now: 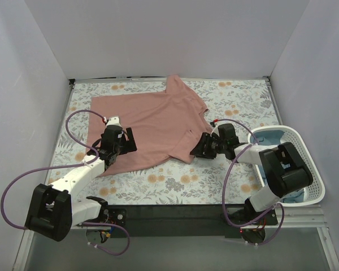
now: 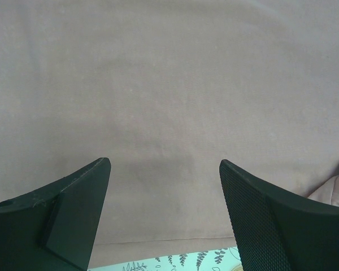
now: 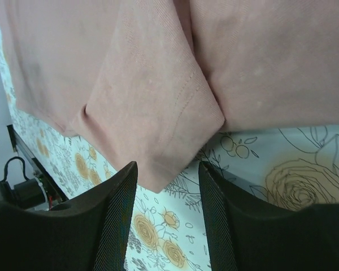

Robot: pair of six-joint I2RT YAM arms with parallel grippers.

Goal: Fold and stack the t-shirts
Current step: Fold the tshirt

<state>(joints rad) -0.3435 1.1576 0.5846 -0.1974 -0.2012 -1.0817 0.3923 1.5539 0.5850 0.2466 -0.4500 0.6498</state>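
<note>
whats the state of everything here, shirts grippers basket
pink t-shirt: spread out on the floral cloth, not folded
teal-blue t-shirt: bunched in the basket, mostly hidden
left gripper: open over the pink t-shirt, holding nothing
right gripper: open at a sleeve tip, not gripping it
basket: upright on the table's right side

I have the t-shirt (image 1: 152, 124) spread flat on the cloth (image 1: 175, 186), mid-table, reaching toward the far edge. My left gripper (image 2: 165, 169) hangs over its near left part. My right gripper (image 3: 168, 169) sits at its near right, the sleeve (image 3: 158, 124) corner between the fingertips. The basket (image 1: 315, 183) stands at the table's right edge, a second t-shirt (image 1: 273, 135) in it
</note>
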